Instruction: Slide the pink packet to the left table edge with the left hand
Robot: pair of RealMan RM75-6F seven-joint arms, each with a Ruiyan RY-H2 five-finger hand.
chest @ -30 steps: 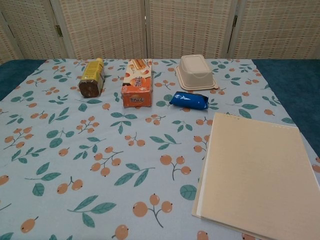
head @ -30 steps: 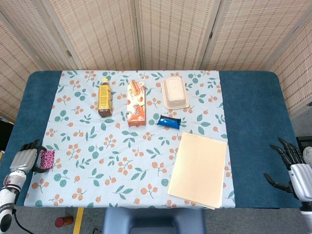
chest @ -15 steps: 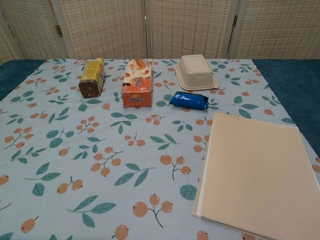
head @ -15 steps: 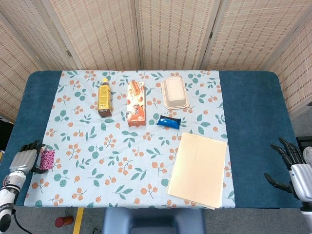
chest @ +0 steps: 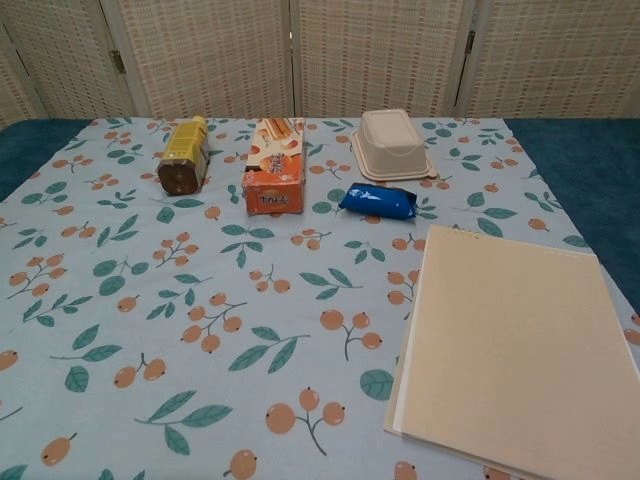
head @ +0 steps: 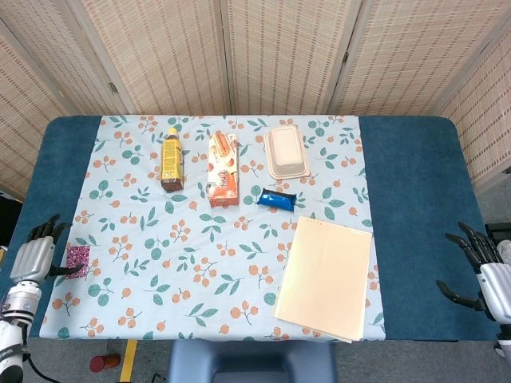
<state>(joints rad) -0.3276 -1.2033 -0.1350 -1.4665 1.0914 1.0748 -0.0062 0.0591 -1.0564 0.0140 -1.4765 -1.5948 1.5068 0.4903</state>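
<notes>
Head view, left to right. The left hand [head: 33,257] moves above the left border of the surface [head: 415,167], fingers spread and holding nothing; whether its thumb touches the pink packet [head: 77,258] just beside it cannot be told. The packet lies flat at the left margin of the floral cloth [head: 160,263]. Toward the far side lie a yellow bottle [head: 170,159], an orange box [head: 224,169], a beige lidded container [head: 287,152] and a blue wrapper [head: 278,198]. A tan folder [head: 326,276] lies nearer. The right hand [head: 485,270] hovers at the right border, fingers apart and holding nothing.
</notes>
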